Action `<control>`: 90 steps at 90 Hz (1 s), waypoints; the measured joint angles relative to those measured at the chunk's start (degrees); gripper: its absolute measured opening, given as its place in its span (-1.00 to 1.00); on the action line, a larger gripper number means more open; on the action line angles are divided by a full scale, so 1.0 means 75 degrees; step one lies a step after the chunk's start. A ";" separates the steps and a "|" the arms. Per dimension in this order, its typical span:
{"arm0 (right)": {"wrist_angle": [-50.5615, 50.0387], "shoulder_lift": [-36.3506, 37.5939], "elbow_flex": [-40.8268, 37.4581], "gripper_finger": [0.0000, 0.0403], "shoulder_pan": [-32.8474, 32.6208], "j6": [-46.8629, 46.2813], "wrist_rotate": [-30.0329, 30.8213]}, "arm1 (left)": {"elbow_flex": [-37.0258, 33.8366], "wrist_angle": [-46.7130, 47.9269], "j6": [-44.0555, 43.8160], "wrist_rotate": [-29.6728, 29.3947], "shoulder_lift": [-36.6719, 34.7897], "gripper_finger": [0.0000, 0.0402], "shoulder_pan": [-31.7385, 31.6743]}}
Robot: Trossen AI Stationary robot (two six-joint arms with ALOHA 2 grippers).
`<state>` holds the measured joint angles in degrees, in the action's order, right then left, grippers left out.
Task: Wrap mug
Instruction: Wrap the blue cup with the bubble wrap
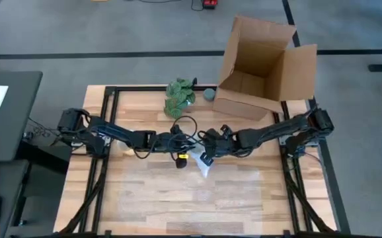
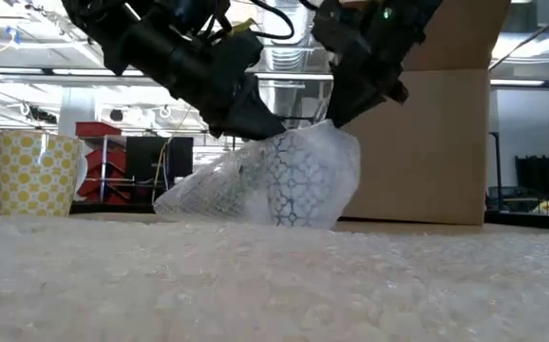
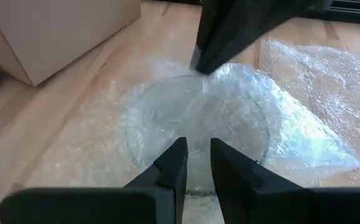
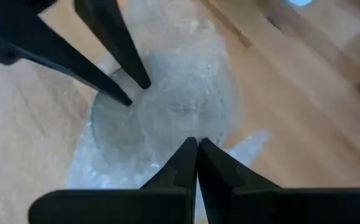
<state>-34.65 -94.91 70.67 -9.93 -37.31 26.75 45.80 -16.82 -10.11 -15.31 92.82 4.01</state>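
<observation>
Wrapping under way, both grippers at the bundle.

Mug (image 2: 298,180) standing mid-table, in front of the cardboard box (image 1: 264,69), swathed in bubble wrap (image 2: 208,195). Left gripper (image 3: 196,163) narrowly parted over the wrapped top; right gripper (image 4: 197,163) pinched on the wrap's edge. Best done, probably, by drawing film taut and tucking loose folds down without tipping the mug. Wooden table (image 1: 151,198); yellow cup (image 2: 37,173) and shelving behind.
</observation>
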 joint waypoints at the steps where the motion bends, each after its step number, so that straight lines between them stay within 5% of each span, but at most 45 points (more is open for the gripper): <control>1: -0.0062 0.0000 0.0057 -1.00 0.0000 0.0025 0.0001 | 0.0000 0.0000 0.0000 0.0000 0.0000 -0.74 0.0000; 14: -0.0174 0.0000 0.0610 -1.00 -0.0032 0.0712 -0.0122 | 0.0000 0.0007 -0.0003 -0.0006 0.0000 -0.74 0.0000; 25: 0.0255 0.0006 0.0659 -1.00 0.0064 0.1599 -0.1261 | -0.0003 0.0015 -0.0003 -0.0009 0.0000 -0.74 0.0000; 66: 0.2316 0.0000 -0.0792 -1.00 0.1070 0.2013 -0.2948 | -0.0017 -0.0111 0.0076 -0.0015 0.0012 -0.74 -0.0003; 90: 0.2496 -0.0163 -0.0982 -1.00 0.1127 0.2031 -0.3021 | -0.0032 -0.0111 0.0116 -0.0009 -0.0227 -0.74 -0.0003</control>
<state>-15.92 -96.14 63.31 -1.48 -22.08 4.10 45.56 -17.65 -9.24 -15.38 91.12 3.99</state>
